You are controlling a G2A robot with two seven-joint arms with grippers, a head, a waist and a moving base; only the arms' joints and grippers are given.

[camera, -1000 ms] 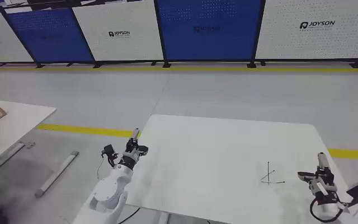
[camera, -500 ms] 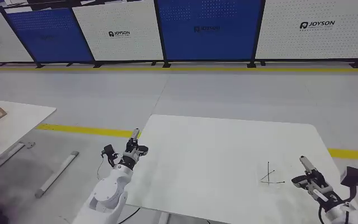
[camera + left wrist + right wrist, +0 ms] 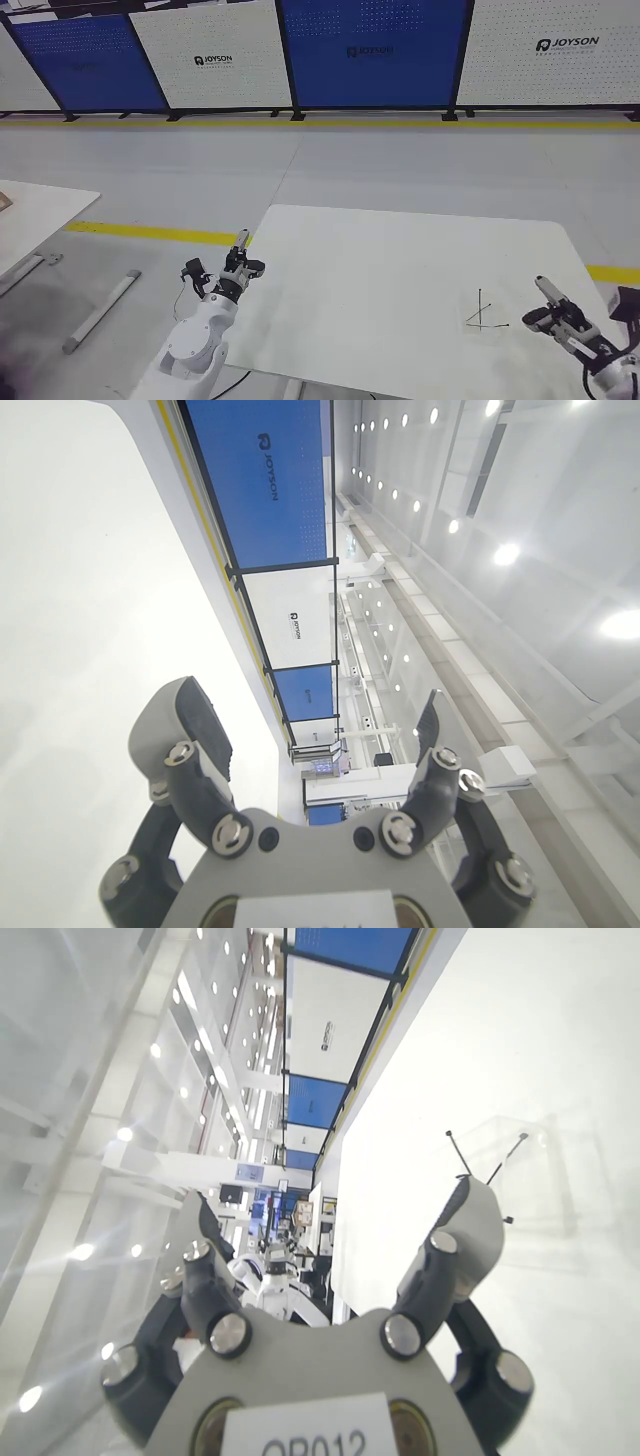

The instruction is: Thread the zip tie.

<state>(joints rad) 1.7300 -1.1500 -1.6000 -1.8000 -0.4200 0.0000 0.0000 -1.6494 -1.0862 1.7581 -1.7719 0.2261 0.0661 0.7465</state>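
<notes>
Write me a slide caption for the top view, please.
Black zip ties lie crossed on the white table, the open right gripper beside them.

Blue and white perforated partition panels [image 3: 375, 50] are set at 12 o'clock beyond the pale grey floor [image 3: 200, 170].

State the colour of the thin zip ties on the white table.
Thin zip ties: black; right wrist view.
</notes>
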